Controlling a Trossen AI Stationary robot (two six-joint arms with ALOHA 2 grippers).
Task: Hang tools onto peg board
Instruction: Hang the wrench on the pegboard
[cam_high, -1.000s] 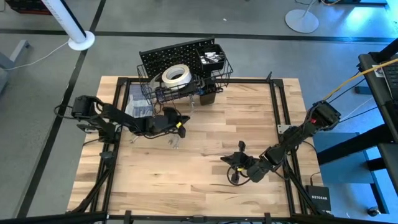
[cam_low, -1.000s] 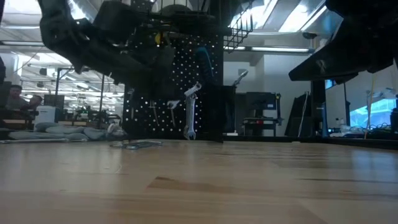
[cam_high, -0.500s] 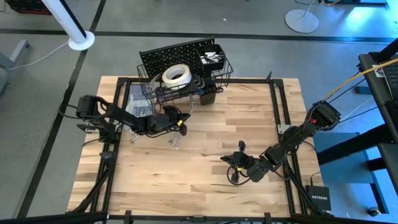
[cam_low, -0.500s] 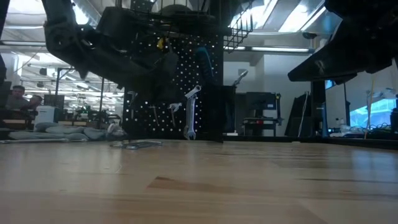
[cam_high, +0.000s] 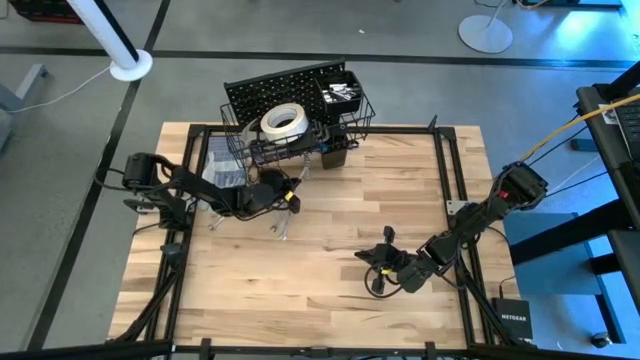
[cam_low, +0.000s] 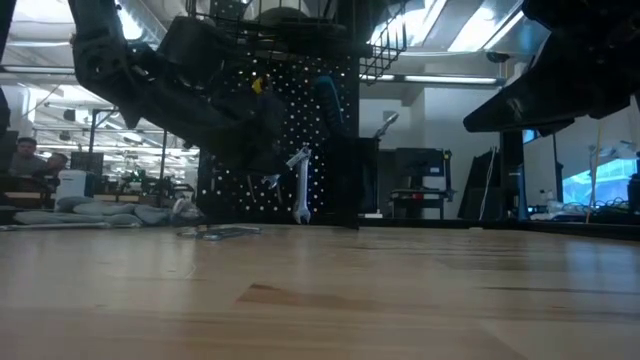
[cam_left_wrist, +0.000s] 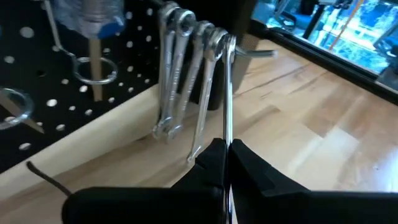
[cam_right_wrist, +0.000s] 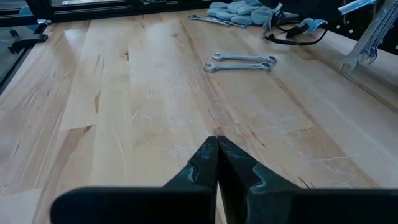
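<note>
The black peg board (cam_high: 280, 90) stands at the table's far edge, with the white tape roll (cam_high: 283, 121) in its wire basket. Four silver wrenches (cam_left_wrist: 177, 81) hang by their ring ends from a hook on the board. My left gripper (cam_high: 290, 187) is just in front of the board, shut on another silver wrench (cam_left_wrist: 226, 93). That wrench's ring end (cam_left_wrist: 229, 42) is up at the hook beside the hung ones. My right gripper (cam_high: 375, 262) is shut and empty over the table's near right part. My left gripper pinches the wrench's shaft (cam_left_wrist: 226, 138) between its two fingers, and the shaft runs on forward past the fingertips. The fingers come from the table's left near side toward the board. The wrench stands nearly upright (cam_low: 300, 185), clear of the table.
Two loose wrenches (cam_high: 280, 228) lie on the table near the left gripper; they also show in the right wrist view (cam_right_wrist: 241, 62). Grey gloves (cam_right_wrist: 239, 11), one more wrench (cam_right_wrist: 211, 20) and blue-handled pliers (cam_right_wrist: 298, 28) lie at the far left. A black cup (cam_high: 333, 155) hangs on the board.
My left gripper has gone toward the table's far edge, up to the peg board, still shut on the wrench. The wrench has turned from tilted to nearly upright and has come closer to the hook.
</note>
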